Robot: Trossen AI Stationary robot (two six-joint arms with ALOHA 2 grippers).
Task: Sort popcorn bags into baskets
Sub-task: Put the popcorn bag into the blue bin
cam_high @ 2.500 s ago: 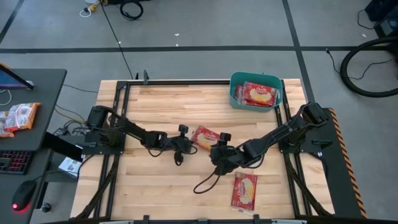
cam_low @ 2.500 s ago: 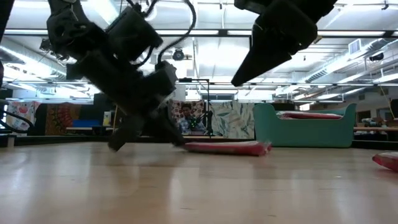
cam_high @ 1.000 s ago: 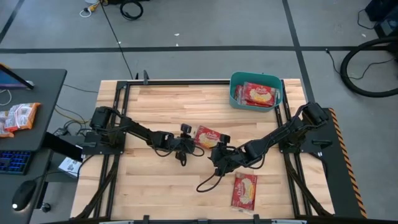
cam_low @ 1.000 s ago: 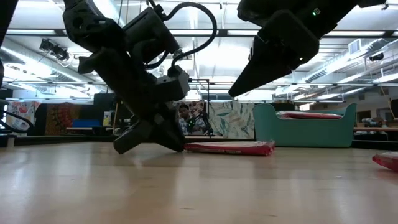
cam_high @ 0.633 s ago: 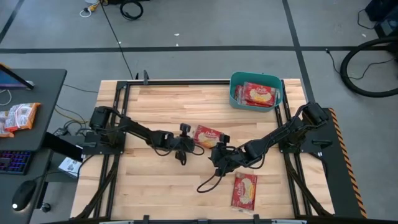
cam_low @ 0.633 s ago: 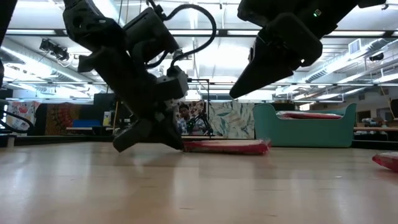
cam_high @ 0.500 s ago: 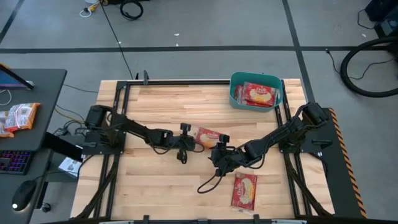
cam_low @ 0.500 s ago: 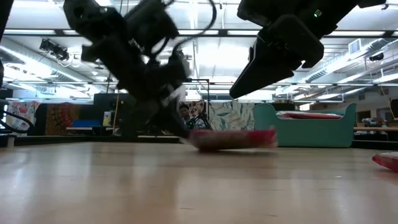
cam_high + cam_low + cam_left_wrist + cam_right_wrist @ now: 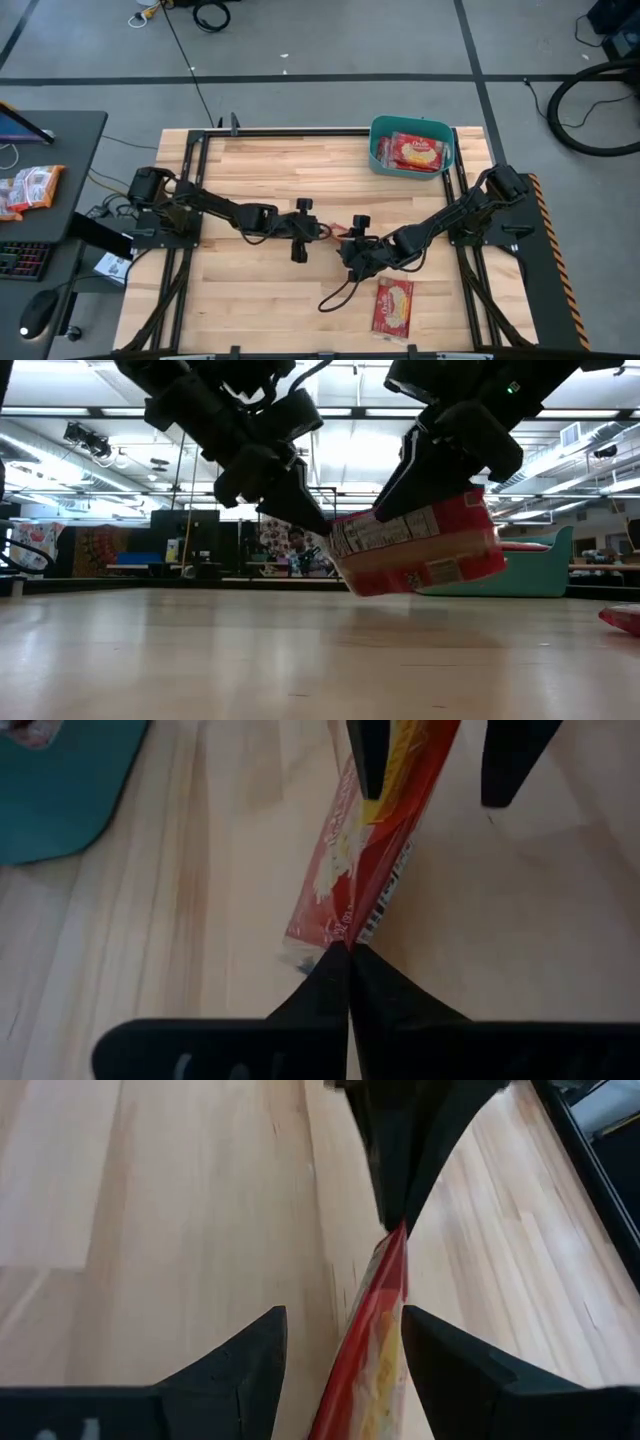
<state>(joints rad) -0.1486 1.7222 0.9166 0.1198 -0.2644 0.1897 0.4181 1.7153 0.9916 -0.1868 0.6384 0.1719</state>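
Note:
One red popcorn bag [image 9: 415, 550] hangs in the air over the table's middle, turned on its edge so that the high view shows only a red sliver [image 9: 338, 229]. My left gripper [image 9: 350, 960] is shut on its end. My right gripper [image 9: 345, 1365] is open, with one finger on either side of the bag's other end [image 9: 375, 1330]. The teal basket [image 9: 378, 150] stands at the far right with popcorn bags [image 9: 418, 150] lying flat in it. Another bag [image 9: 393, 305] lies flat on the table near the front edge. My left gripper pinches the bag's end edge [image 9: 345, 935] between its two fingers, which slant down from the table's left side. The bag runs away from the fingertips toward my right gripper, on edge, tilted and lifted clear of the table. My right gripper stands astride the bag; whether a finger [image 9: 440, 1350] touches it, I cannot tell.
A black cable [image 9: 335, 295] loops in the air from my right gripper. Bare wood lies on the table's left half and along its far edge. A side desk [image 9: 50, 180] with packets and a keyboard stands left of the table.
My left gripper has shut on the end of the bag that lay flat at the table's middle, then risen and rolled. The bag has come up clear of the wood and turned from flat onto its edge, between my right gripper's open fingers.

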